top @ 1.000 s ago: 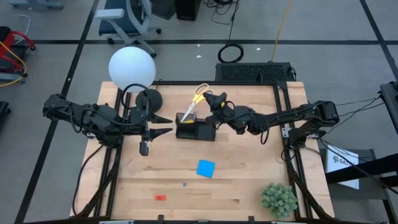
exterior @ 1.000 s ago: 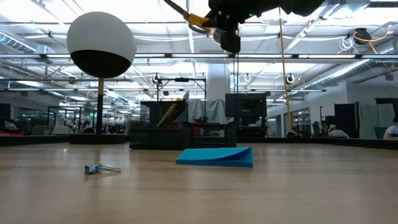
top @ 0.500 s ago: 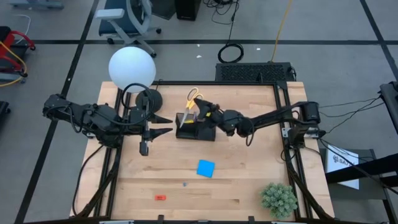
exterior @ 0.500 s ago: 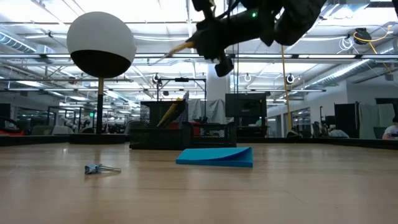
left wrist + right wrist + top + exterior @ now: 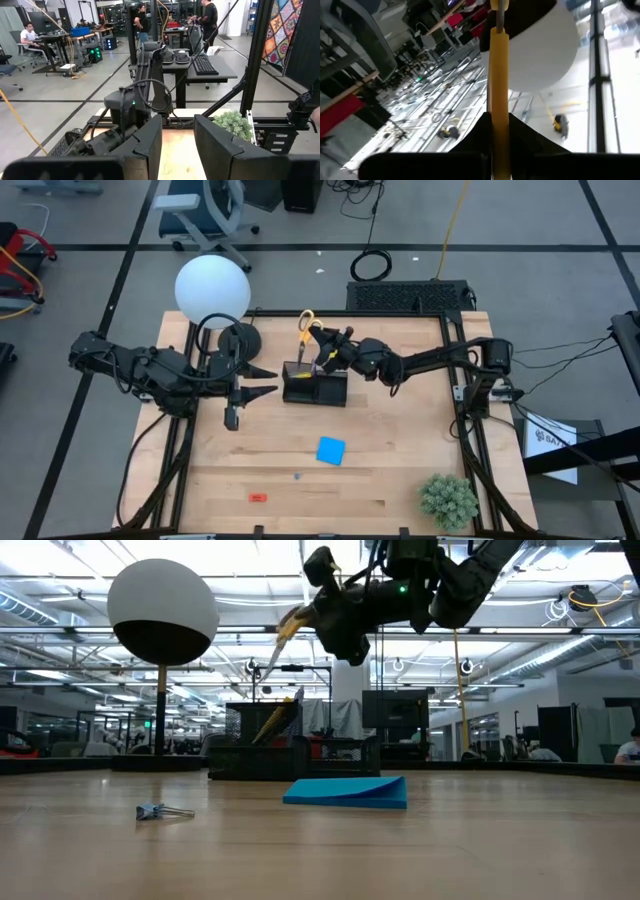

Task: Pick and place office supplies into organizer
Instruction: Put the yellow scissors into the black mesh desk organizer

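The left gripper (image 5: pixel 268 381) is held open and empty just left of the organizer (image 5: pixel 315 385), above the table (image 5: pixel 400 460). The yellow-handled scissors (image 5: pixel 305 332) are clamped in the right gripper (image 5: pixel 322 348) above the organizer's far edge. The blue pad (image 5: pixel 331 450) is seen nearer the front.

White globe lamp (image 5: pixel 212 292), green plant ball (image 5: pixel 447 501), office chair (image 5: pixel 204 212)

The right gripper (image 5: pixel 498 131) clamps its dark fingers (image 5: pixel 470 131) on the yellow scissors handle (image 5: pixel 499 75), which runs straight away from the camera. Beyond it looms the white lamp globe (image 5: pixel 545 47), with blurred room clutter behind
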Controlling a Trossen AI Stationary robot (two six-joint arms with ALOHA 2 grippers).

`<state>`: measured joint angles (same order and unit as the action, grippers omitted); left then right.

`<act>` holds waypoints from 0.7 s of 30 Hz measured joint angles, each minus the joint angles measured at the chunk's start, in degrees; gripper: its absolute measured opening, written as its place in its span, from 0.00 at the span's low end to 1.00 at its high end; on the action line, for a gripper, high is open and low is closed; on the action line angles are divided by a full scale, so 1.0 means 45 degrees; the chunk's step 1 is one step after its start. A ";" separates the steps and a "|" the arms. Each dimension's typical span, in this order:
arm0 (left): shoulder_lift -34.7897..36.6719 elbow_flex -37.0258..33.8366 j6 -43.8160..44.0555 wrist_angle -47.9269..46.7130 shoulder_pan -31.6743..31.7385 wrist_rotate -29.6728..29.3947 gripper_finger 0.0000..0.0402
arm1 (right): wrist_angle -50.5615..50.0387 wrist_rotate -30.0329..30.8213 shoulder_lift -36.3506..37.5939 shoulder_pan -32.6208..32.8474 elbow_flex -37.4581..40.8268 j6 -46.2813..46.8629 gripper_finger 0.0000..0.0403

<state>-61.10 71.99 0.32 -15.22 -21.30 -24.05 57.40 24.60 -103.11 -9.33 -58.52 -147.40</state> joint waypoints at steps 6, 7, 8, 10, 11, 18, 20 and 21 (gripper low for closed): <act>0.0000 0.0000 0.0000 0.0002 0.0000 0.0000 0.30 | -0.0183 -0.0540 -0.0121 -0.0281 -0.0005 -0.0246 0.05; 0.0000 0.0000 0.0000 0.0004 0.0000 0.0004 0.30 | -0.0190 -0.0587 -0.0205 -0.0344 -0.0005 -0.0246 0.05; 0.0000 0.0000 0.0000 0.0001 0.0000 0.0005 0.30 | -0.0251 -0.0629 -0.0330 -0.0380 -0.0001 -0.0246 0.05; 0.0000 0.0000 0.0000 0.0010 0.0000 0.0005 0.30 | -0.0239 -0.0859 -0.0630 -0.0477 -0.0005 -0.0241 0.05; 0.0000 0.0000 0.0000 0.0008 0.0000 0.0005 0.30 | -0.0197 -0.0864 -0.0807 -0.0512 -0.0004 -0.0243 0.05; 0.0000 0.0000 0.0000 0.0010 0.0000 0.0005 0.30 | 0.0812 -0.0856 -0.1708 -0.0597 0.0000 -0.0212 0.05; 0.0000 0.0000 0.0000 0.0006 -0.0001 0.0005 0.30 | 0.0692 -0.0856 -0.1731 -0.0592 0.0000 -0.0159 0.05; 0.0000 0.0000 0.0000 0.0009 0.0000 0.0009 0.30 | 0.0712 -0.0856 -0.1729 -0.0582 0.0000 -0.0159 0.05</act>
<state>-61.10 71.99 0.32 -15.18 -21.30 -24.01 60.60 20.75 -110.89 -11.94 -58.52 -148.11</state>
